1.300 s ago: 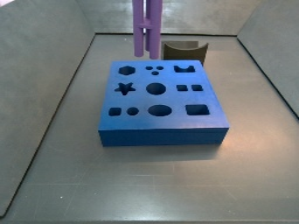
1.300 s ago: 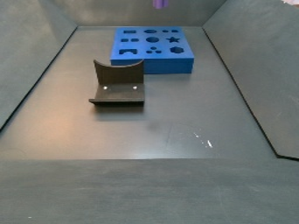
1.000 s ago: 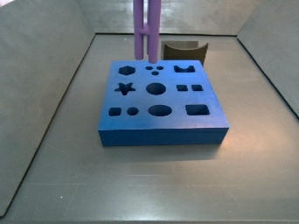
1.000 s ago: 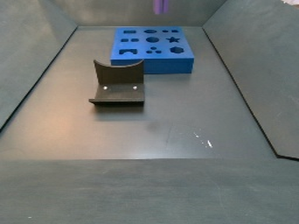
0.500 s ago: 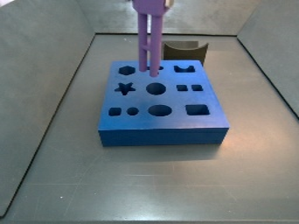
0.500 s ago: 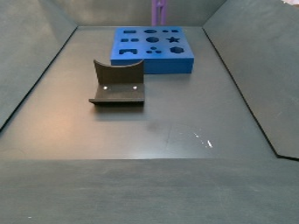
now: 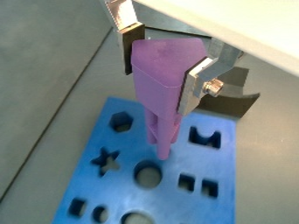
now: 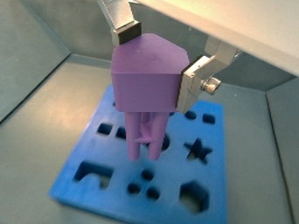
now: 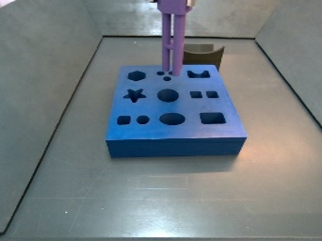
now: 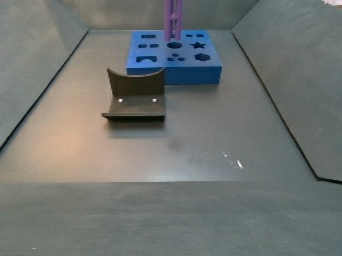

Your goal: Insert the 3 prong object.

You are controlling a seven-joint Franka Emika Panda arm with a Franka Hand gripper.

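My gripper (image 7: pixel 166 61) is shut on the wide head of the light-purple 3 prong object (image 7: pixel 162 87) and holds it upright, prongs down; both show in the other wrist view too, gripper (image 8: pixel 162 57) and object (image 8: pixel 146 87). The silver fingers (image 7: pixel 132 48) press its two sides. Below it lies the blue block (image 7: pixel 117 140) with shaped holes. In both side views the object (image 9: pixel 172 38) (image 10: pixel 174 20) hangs over the block (image 9: pixel 170 132) (image 10: pixel 201 68). Its prong tips are still above the block's top, not yet down at its three small round holes (image 9: pixel 164 73). The gripper is above both side views' frames.
The dark fixture (image 10: pixel 134 97) (image 9: pixel 201 54) stands on the grey floor beside the block, also showing behind the block and past the held object (image 7: pixel 233 94). Grey walls enclose the floor on all sides.
The gripper has come down with the 3 prong object and shifted sideways; its prong tips, well above the block before, are now lower but still above the block's top.
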